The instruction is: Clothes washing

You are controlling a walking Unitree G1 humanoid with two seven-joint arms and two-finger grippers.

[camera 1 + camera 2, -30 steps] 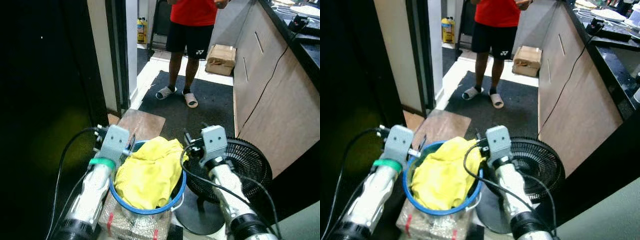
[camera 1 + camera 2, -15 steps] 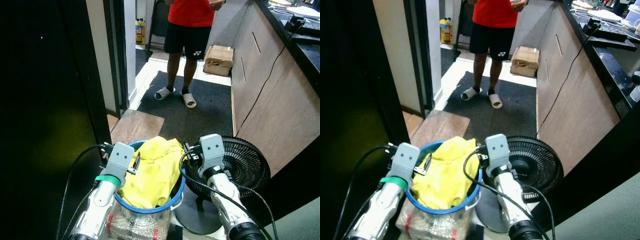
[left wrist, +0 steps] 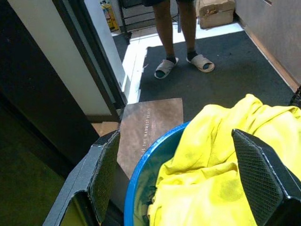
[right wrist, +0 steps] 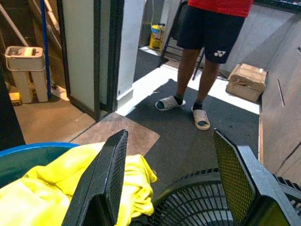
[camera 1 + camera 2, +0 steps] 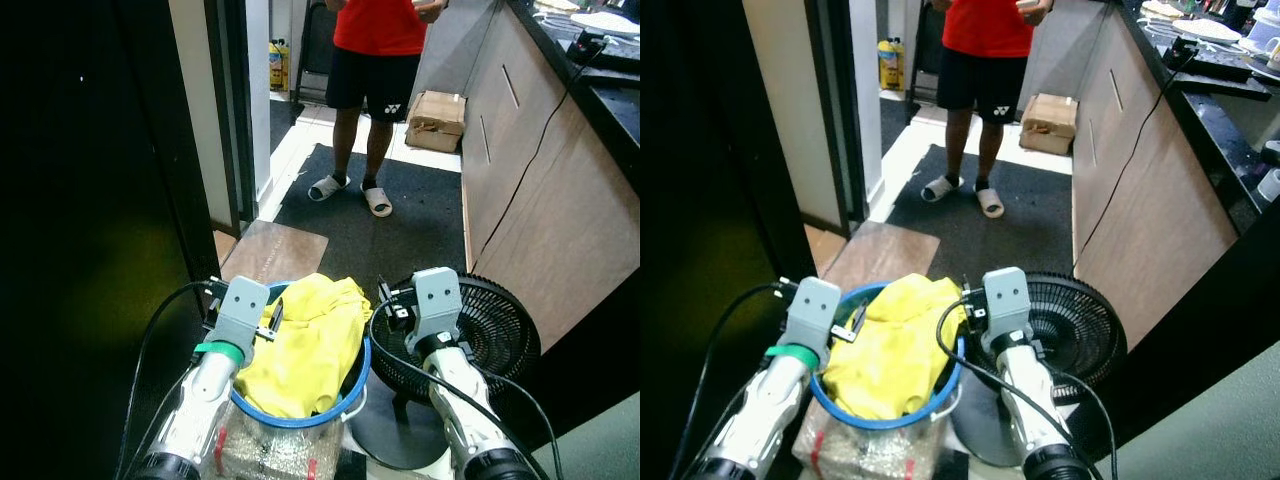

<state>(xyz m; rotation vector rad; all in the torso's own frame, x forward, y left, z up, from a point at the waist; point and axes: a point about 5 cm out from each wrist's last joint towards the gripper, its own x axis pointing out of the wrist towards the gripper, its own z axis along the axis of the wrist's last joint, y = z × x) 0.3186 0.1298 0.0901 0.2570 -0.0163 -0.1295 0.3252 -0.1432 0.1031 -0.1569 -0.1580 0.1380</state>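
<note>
Left wrist view: left pincer point(image 3: 181, 176) spread wide over yellow cloth point(image 3: 221, 165), empty.

Clothes point(image 5: 300, 345) sit piled in the bucket point(image 5: 352, 392), fan point(image 5: 495, 330) just right of the bucket, person point(image 5: 378, 70) standing on the mat point(image 5: 420, 215) well beyond the bucket.

Yellow cloth in a blue-rimmed tub, dark mat beyond.
Low in the frame, the cloth point(image 5: 300, 345) is bright yellow; the tub point(image 5: 352, 392) has a blue rim and a dark green inside. The fan point(image 5: 500, 335), lower right, is black. The mat point(image 5: 400, 235) at centre is charcoal, the board point(image 5: 275, 252) brown. At the top, the person point(image 5: 380, 60) wears a red shirt, black shorts and pale slippers beside a tan box point(image 5: 437, 118).
</note>
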